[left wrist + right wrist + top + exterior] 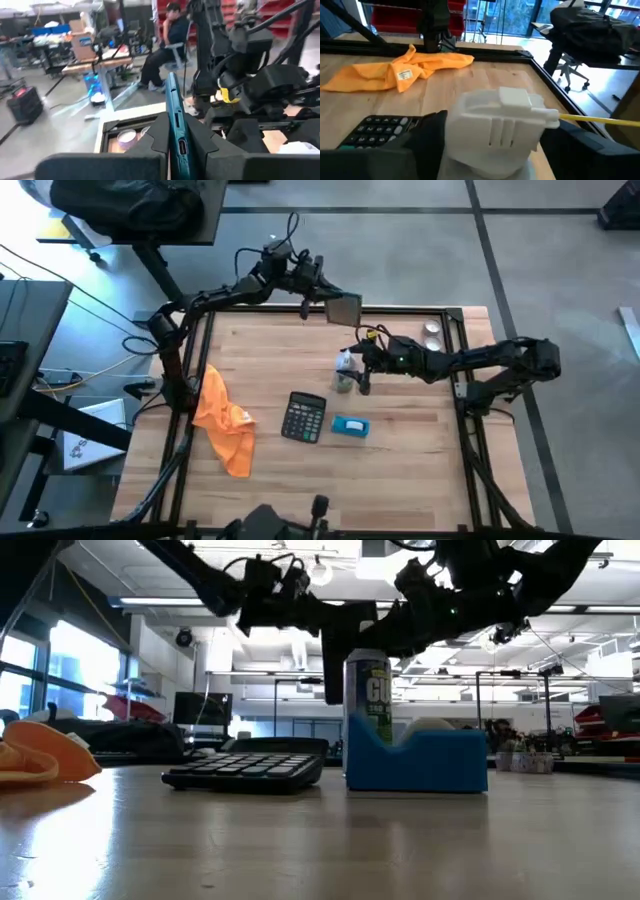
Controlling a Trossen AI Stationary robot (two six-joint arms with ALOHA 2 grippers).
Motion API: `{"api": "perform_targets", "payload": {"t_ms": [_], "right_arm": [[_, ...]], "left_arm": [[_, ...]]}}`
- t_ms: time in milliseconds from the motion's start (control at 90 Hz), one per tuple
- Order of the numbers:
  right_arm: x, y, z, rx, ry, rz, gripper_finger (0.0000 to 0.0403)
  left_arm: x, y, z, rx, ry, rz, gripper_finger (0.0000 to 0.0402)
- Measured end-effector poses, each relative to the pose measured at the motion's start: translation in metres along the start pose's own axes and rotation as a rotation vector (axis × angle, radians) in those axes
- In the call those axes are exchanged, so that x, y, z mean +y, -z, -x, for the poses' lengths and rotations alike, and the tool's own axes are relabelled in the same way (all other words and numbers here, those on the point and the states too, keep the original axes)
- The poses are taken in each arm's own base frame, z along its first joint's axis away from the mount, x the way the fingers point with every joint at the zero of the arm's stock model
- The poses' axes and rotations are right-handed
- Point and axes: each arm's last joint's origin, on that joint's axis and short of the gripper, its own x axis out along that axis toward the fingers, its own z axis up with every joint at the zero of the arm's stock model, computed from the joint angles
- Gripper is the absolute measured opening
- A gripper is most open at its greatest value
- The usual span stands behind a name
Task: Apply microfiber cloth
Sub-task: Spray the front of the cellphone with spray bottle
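The orange microfiber cloth (222,420) lies crumpled on the table's left part (395,70), and no gripper touches it. My left gripper (335,305) is raised over the far edge at the middle, shut on a flat teal slab (175,110). My right gripper (357,372) is at the table's middle, shut on a white spray bottle (502,122) with a green label (368,705). A black calculator (304,418) and a blue tape dispenser rest flat on the table nearer the front edge. My left gripper pinches the teal slab's two flat faces at its lower edge (177,142) between its two fingers (157,135). The slab stands on edge, reaching away beyond the fingertips, lifted clear above the table. My right gripper has the spray bottle's white trigger head (495,135) between its two fingers (427,137), coming level from the table's right side. The bottle is upright. The blue tape dispenser hides its base, so I cannot tell whether it stands on the table.
Two small round containers (432,332) sit at the far right corner. A black metal frame (180,370) runs along the table's edges. A person (167,40) sits beyond the table. There is bare wood at the front right (420,470).
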Motion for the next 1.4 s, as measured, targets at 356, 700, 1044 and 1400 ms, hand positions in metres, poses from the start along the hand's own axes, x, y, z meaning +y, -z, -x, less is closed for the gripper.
{"api": "perform_targets", "payload": {"t_ms": [356, 700, 1044, 1400], "right_arm": [[0.001, 0.000, 0.000, -0.003, -0.021, 0.034, 0.0173], [0.001, 0.000, 0.000, -0.004, -0.021, -0.008, 0.0278], [0.000, 0.001, 0.000, 0.006, 0.008, -0.054, 0.0177], [-0.001, -0.005, 0.005, -0.005, -0.002, -0.111, 0.0283]], "left_arm": [[-0.007, 0.014, -0.021, -0.046, 0.102, -0.014, 0.0010], [-0.003, 0.012, -0.022, -0.040, -0.060, 0.021, 0.0010], [0.000, 0.005, -0.021, -0.091, -0.123, 0.059, 0.0010], [0.000, 0.005, -0.021, -0.092, -0.122, 0.075, 0.0010]]}}
